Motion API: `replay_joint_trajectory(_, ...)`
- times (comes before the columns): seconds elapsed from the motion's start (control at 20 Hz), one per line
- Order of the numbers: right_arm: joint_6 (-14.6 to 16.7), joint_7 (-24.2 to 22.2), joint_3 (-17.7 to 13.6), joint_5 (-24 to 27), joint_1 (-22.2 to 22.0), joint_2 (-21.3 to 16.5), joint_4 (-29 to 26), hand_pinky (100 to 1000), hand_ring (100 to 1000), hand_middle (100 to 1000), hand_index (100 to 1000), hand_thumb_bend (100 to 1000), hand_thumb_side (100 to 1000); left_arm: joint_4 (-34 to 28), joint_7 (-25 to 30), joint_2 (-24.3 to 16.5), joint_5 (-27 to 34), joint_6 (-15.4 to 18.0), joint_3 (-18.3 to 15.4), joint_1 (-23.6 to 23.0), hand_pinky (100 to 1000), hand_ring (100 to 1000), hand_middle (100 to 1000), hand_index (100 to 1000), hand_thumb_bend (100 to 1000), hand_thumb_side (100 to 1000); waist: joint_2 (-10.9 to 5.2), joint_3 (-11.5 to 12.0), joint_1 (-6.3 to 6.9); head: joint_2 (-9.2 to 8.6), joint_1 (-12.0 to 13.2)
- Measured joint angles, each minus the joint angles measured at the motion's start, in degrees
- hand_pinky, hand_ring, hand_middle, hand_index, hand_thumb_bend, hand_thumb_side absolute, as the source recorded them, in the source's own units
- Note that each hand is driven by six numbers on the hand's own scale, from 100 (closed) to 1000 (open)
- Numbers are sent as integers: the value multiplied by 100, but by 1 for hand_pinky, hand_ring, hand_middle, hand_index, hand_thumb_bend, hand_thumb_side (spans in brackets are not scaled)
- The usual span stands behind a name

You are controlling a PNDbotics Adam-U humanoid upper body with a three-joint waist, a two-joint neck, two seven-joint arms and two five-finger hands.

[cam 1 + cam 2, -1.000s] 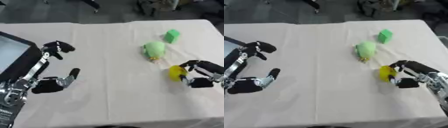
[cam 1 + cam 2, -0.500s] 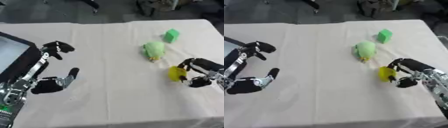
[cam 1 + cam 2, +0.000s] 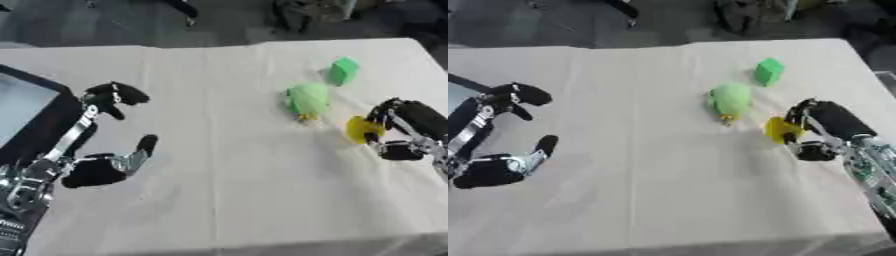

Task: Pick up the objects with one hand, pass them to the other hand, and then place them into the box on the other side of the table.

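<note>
A pale cloth with faint creases covers the tabletop [image 3: 227,165] from near edge to far edge. Beyond the far edge lies dark floor [image 3: 105,22], with blurred dark shapes [image 3: 306,10] at far right.
</note>
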State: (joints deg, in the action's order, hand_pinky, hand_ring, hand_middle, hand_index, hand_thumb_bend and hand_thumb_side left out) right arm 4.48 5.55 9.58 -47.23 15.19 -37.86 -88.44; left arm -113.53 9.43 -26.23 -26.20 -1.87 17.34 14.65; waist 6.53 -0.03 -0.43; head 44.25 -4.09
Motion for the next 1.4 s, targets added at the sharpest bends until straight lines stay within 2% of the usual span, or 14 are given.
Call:
replay_joint_trajectory(0.25, 151, 274, 145, 81, 241, 90, -812, 561, 482, 413, 340, 100, 100, 38, -63, -8, 164, -58, -2, 38, 642, 821, 763, 803, 220, 388, 0, 6, 2, 0, 19)
replay_joint_trajectory(0.4, 296, 148, 365, 272, 539, 200, -1301, 560, 482, 413, 341, 100, 100, 48, -84, -38, 225, -82, -2, 104, 644, 834, 766, 806, 236, 386, 0, 11, 22, 0, 23)
replay_joint_trajectory(0.6, 503, -204, 718, 606, 996, 399, -1726, 556, 482, 415, 341, 100, 100, 70, -79, -60, 230, -100, 3, 211, 654, 928, 775, 812, 293, 388, 0, 29, 41, 0, 15)
replay_joint_trajectory(0.65, 543, -297, 802, 691, 1103, 460, -1782, 556, 482, 415, 341, 100, 100, 71, -78, -62, 221, -104, 4, 239, 663, 992, 791, 815, 323, 396, 0, 44, 39, 0, 12)
replay_joint_trajectory(0.7, 579, -382, 876, 769, 1192, 519, -1812, 556, 482, 415, 341, 100, 100, 71, -81, -71, 205, -109, 4, 261, 663, 992, 791, 815, 323, 396, 0, 48, 39, 0, 6)
replay_joint_trajectory(0.85, 686, -621, 1097, 945, 1441, 692, -1836, 555, 482, 416, 341, 100, 100, 80, -104, -106, 129, -132, 23, 364, 698, 1000, 857, 822, 407, 399, 0, 82, 47, 0, -14)
replay_joint_trajectory(1.0, 809, -816, 1294, 1086, 1658, 869, -1825, 554, 481, 416, 341, 100, 100, 108, -119, -110, 41, -146, 79, 463, 710, 1000, 888, 823, 435, 402, 0, 105, 63, 0, -46)
replay_joint_trajectory(1.4, 1021, -1150, 1636, 1271, 2034, 1264, -1745, 552, 481, 416, 340, 100, 100, 146, -195, -154, 18, -171, 220, 710, 707, 1000, 889, 819, 424, 404, 14, 162, 86, 0, -128)
